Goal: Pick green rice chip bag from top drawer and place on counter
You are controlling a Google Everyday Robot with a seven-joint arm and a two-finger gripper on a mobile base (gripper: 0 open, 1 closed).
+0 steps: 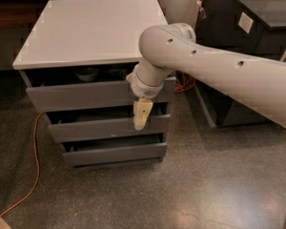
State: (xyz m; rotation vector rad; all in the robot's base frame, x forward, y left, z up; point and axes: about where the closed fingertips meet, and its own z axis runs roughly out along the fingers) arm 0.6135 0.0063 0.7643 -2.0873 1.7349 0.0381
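Observation:
The top drawer (81, 95) of the grey cabinet stands slightly open, showing a dark gap under the white counter (90, 30). Dim rounded shapes (87, 72) lie in that gap. I cannot make out a green rice chip bag there. My gripper (141, 115) hangs pointing down in front of the cabinet, at the right part of the top drawer's front, its cream tip reaching over the second drawer (105, 127). It holds nothing that I can see. My white arm (219, 75) reaches in from the right.
Two lower grey drawers, the bottom one (112, 152) slightly ajar. A black unit (257, 27) with a round hole stands to the right. An orange cable (35, 161) runs over the speckled floor at left; more orange cable (183, 81) lies behind the arm.

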